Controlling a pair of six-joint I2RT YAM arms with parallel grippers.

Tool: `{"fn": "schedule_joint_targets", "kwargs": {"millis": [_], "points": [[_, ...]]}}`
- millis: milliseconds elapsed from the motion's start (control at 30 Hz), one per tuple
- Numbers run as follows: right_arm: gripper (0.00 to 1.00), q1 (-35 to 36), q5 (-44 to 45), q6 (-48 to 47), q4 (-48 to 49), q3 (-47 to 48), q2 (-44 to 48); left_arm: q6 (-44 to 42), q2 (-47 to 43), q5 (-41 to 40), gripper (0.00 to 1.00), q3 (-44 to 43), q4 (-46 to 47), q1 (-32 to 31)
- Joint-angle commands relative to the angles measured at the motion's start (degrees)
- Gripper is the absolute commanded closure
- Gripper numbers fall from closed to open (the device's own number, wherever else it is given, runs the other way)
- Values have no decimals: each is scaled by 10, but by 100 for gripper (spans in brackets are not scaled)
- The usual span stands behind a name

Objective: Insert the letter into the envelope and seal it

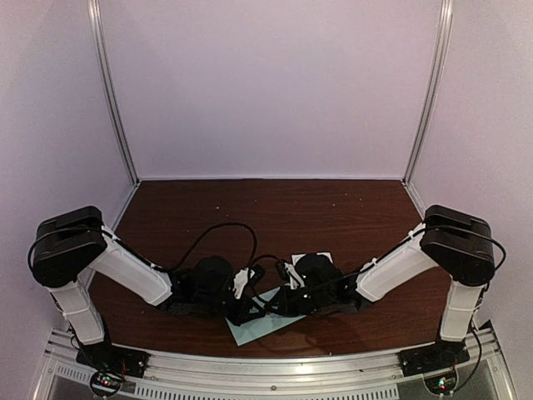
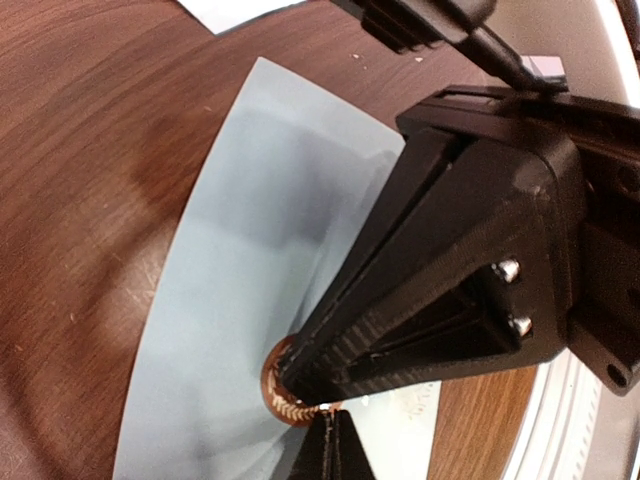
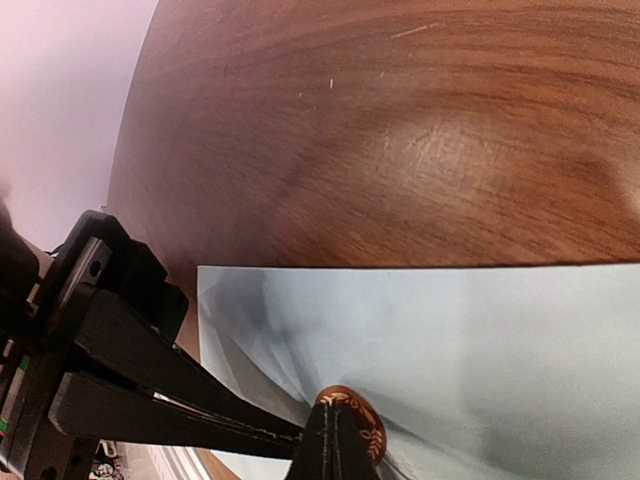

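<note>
The pale teal envelope point(image 1: 254, 332) lies flat near the table's front edge, also seen in the left wrist view point(image 2: 250, 250) and the right wrist view point(image 3: 450, 340). A round brown sticker with gold print point(image 3: 358, 422) sits on its folds; it also shows in the left wrist view point(image 2: 278, 392). My right gripper point(image 3: 335, 445) is shut, its tip pressed on the sticker, and shows as a big black wedge in the left wrist view point(image 2: 295, 385). My left gripper point(image 2: 335, 445) is shut, its tip touching the sticker's edge from the other side point(image 3: 292, 435). The letter is not visible.
A white sheet point(image 1: 321, 257) lies just behind the right gripper, its corner also in the left wrist view point(image 2: 235, 10). The table's metal front rail point(image 1: 275, 367) runs close below the envelope. Both arms meet over the envelope point(image 1: 262, 310).
</note>
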State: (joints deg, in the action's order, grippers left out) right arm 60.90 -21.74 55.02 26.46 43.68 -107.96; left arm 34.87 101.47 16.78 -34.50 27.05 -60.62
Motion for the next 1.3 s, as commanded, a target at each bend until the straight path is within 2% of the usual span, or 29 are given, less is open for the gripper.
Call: {"fn": "schedule_joint_targets", "kwargs": {"millis": [0, 267, 433, 633, 967, 1267], "points": [[100, 10, -9, -9, -66, -14, -13, 1, 11, -6, 100, 8, -31, 2], [100, 8, 20, 4, -85, -36, 6, 1, 0, -13, 100, 10, -37, 2], [100, 7, 31, 14, -96, -37, 4, -14, -41, -31, 100, 16, -54, 2], [100, 6, 33, 15, -96, -37, 7, -18, -72, 6, 100, 13, -51, -7], [100, 7, 37, 17, -94, -46, 17, -12, -23, 33, 100, 14, -30, -26], [100, 13, 13, 5, -87, -19, -7, -3, -5, 21, 100, 22, -39, -26]]}}
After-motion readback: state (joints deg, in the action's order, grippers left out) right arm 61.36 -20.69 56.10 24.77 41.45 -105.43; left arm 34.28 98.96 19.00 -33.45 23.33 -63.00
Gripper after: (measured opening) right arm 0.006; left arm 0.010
